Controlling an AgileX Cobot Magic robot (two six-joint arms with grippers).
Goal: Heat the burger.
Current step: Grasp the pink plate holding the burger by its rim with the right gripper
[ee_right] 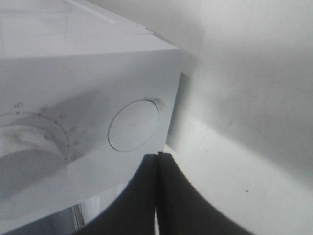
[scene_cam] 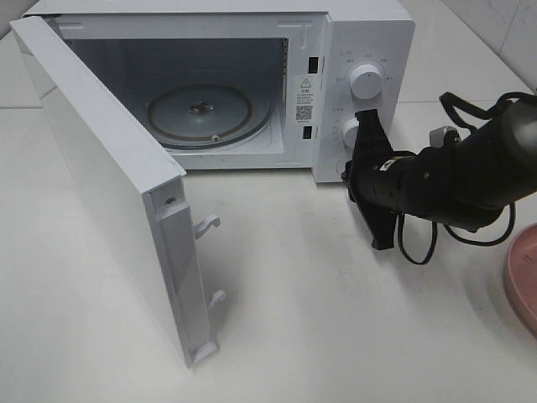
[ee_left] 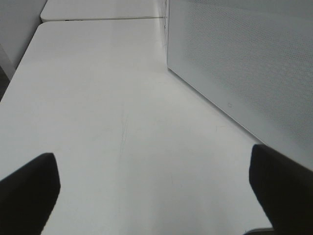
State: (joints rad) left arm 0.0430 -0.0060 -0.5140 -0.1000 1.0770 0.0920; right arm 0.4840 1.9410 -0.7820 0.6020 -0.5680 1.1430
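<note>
Pink plate (scene_cam: 522, 281) cut by frame edge; dial (scene_cam: 366, 81) markings too small to read.

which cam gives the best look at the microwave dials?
Exterior high: both dials show sharp on the microwave's front panel, though the right gripper overlaps the lower one's edge. Right wrist catches only a blurred slice of one dial at the frame edge. Left wrist shows none.

The microwave (scene_cam: 369, 42) and table (scene_cam: 336, 336) are white, its door (ee_left: 244, 58) dotted, the fingers (ee_right: 137, 198) black, the plate (scene_cam: 524, 269) pink.
</note>
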